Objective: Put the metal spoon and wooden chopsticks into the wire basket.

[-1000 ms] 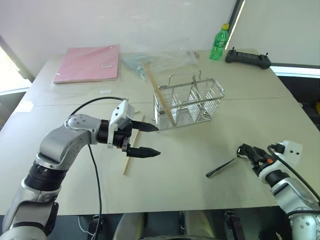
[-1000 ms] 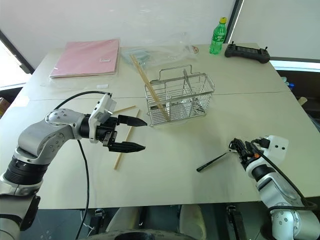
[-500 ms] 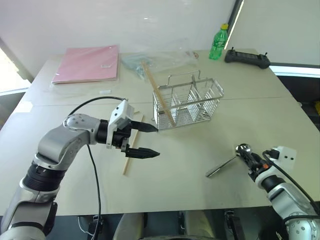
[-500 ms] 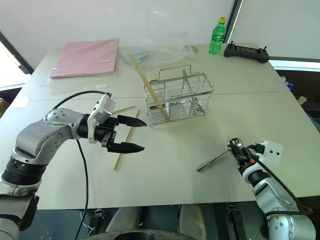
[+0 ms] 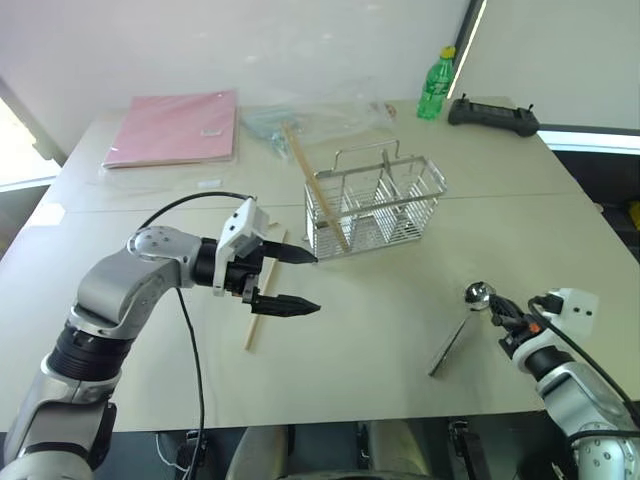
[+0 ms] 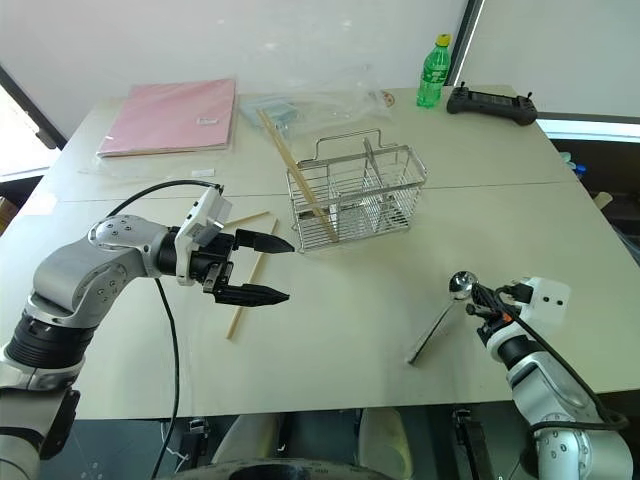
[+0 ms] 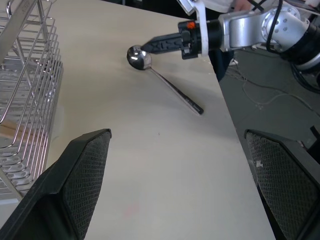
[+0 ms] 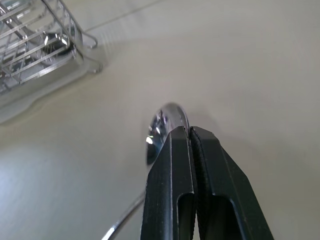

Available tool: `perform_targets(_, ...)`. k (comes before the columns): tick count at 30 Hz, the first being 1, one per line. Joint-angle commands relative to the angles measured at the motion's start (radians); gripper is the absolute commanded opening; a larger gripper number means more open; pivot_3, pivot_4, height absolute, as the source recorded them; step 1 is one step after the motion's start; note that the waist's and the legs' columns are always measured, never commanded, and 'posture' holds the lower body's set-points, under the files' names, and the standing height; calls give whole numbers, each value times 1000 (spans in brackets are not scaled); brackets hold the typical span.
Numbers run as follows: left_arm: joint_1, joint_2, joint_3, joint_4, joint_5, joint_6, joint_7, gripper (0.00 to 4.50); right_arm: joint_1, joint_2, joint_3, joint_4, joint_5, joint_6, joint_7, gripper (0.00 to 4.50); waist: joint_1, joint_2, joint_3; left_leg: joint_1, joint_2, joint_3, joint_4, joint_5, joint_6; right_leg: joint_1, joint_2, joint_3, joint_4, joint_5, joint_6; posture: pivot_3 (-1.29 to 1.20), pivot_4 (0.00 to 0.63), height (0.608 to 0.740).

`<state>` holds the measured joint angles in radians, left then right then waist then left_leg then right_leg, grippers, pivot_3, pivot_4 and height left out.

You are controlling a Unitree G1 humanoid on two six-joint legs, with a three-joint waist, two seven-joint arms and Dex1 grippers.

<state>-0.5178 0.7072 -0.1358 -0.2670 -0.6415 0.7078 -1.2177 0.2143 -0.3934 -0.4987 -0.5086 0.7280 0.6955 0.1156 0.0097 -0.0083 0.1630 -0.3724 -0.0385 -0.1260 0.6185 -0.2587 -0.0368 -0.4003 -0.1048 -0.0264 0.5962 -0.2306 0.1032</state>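
Table [image 5: 560,230]: you have a wide pale tabletop carrying everything below.
Pink folder [image 5: 175,127]: it lies flat at the far left corner of your table, with a crumpled clear plastic bag [image 5: 320,117] just beside it.
Wire basket [image 5: 378,205]: it stands upright past the middle of the table; one wooden chopstick [image 5: 316,190] leans inside its left end, its top poking out above the rim.
Left gripper [image 5: 285,280]: your left arm reaches in from the left and hovers over the table near the basket's left end, black fingers spread wide with nothing between them.
Loose chopstick [image 5: 258,310]: it lies flat on the table under your left gripper, untouched.
Black controller [image 5: 494,114]: it sits at the far right edge, next to a green bottle [image 5: 437,86].
Right gripper [image 5: 500,313]: your right fingers are shut on nothing, their tips against the side of the metal spoon's bowl.
Metal spoon [image 5: 463,325]: its round bowl rests on the table at your right fingertips, and the dark handle points toward the near edge of the table, well apart from the basket.
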Motion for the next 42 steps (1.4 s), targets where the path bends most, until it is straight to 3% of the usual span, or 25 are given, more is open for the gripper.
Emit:
perform_targets(1,-22,1,17,-12,-6,-11,-3,4500,-96,-82,-61,-75,15,10,-25,78,1,0,0,0,0,0,0,0,0,0,0,0,0,0,0,0,150,722)
perform_targets(6,-39,-6,22,3,-9,-9,1,4500,-382,-246,-81,-61,46,55,-62,78,-3,2,1,-1,1,2,1,0,0,-1,1,1,0,0,0,0,150,722)
perform_targets(9,-42,-13,21,6,-5,-14,4,4500,-491,-281,-83,-13,94,130,-90,78,-2,0,1,-1,1,1,0,0,0,-2,2,1,0,2,-2,0,150,722)
perform_targets(16,-16,-12,37,-20,-17,-3,25,4500,-283,-268,-45,-62,24,176,-62,78,4,-4,-1,-3,-1,0,-3,0,0,-2,0,0,-2,1,-1,0,150,722)
perform_targets(20,-2,-1,44,-33,-23,1,26,4500,-222,-217,-54,-140,75,269,-130,78,-7,-3,0,-1,0,4,-3,0,0,-2,0,3,-1,1,-1,0,150,722)
perform_targets(26,8,-6,37,-44,-26,7,34,4500,-165,-50,-69,-261,247,390,-298,78,-1,-1,0,0,4,2,-2,0,1,-3,5,2,0,1,-2,0,150,722)
perform_targets(28,10,-9,34,-45,-28,6,35,4500,-146,-5,-63,-297,325,410,-356,477,0,-1,0,0,4,2,-1,0,1,-3,5,3,0,1,-2,0,150,722)
perform_targets(30,10,-10,33,-44,-28,6,35,4500,-125,19,-54,-319,393,420,-411,1207,1,-1,0,-1,4,1,-1,0,1,-3,5,3,0,1,-2,0,150,722)
perform_targets(34,12,-11,29,-42,-28,1,31,4500,-65,45,-29,-326,540,404,-561,3141,2,-1,0,-2,4,1,-2,0,1,-3,5,3,-1,3,-5,0,150,722)
perform_targets(42,12,-14,19,-47,-29,-2,25,4500,1,10,19,-269,717,304,-814,3141,1,-1,0,-1,4,2,-3,0,1,-3,5,3,-1,1,-2,0,150,722)
